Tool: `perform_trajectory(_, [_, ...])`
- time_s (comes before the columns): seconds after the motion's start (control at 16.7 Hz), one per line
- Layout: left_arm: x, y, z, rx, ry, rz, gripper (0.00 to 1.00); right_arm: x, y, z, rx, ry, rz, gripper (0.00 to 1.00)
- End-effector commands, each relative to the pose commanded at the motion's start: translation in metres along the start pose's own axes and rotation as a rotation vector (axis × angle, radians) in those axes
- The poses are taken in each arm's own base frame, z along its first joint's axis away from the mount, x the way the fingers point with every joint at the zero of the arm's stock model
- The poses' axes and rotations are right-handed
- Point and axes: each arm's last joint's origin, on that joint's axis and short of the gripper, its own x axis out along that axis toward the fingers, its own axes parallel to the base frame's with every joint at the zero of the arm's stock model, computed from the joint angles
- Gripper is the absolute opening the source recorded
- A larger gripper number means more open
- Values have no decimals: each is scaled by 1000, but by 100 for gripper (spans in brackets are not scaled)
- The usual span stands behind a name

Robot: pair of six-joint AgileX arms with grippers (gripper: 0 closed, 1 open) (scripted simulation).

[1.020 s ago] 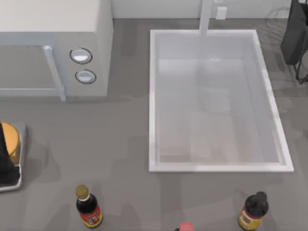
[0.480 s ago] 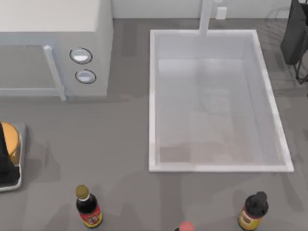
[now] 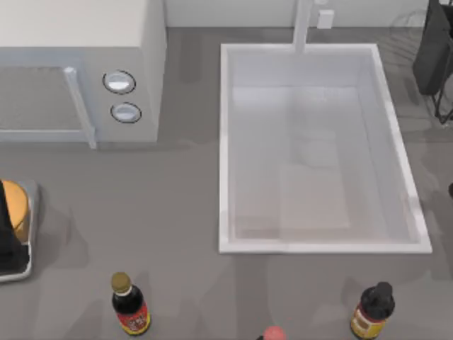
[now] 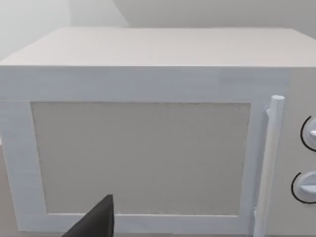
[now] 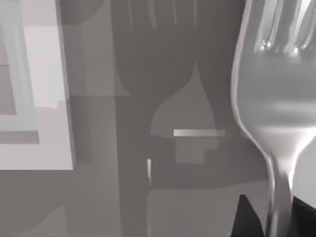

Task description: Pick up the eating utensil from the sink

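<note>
Fork (image 5: pixel 276 123) gripped by right gripper (image 5: pixel 276 217) beside sink (image 3: pixel 225 142), left gripper's jaws unclear

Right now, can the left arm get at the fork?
Probably not. The left gripper sits facing the microwave at the table's left, while the fork appears close up in the right wrist view, its neck between the right gripper's dark fingers, outside the sink.

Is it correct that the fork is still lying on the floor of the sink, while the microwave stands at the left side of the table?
Not quite. The fork is not lying in the sink: the right wrist view shows it close up, its handle running between the right gripper's fingers. The microwave does stand at the left.
</note>
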Motion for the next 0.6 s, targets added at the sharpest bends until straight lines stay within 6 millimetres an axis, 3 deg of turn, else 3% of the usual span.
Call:
perform_trajectory(0.06, [0,0,0,0,0,0,100,0,0,0,0,0,0,0])
perform_trajectory(0.6, [0,0,0,0,0,0,100,0,0,0,0,0,0,68])
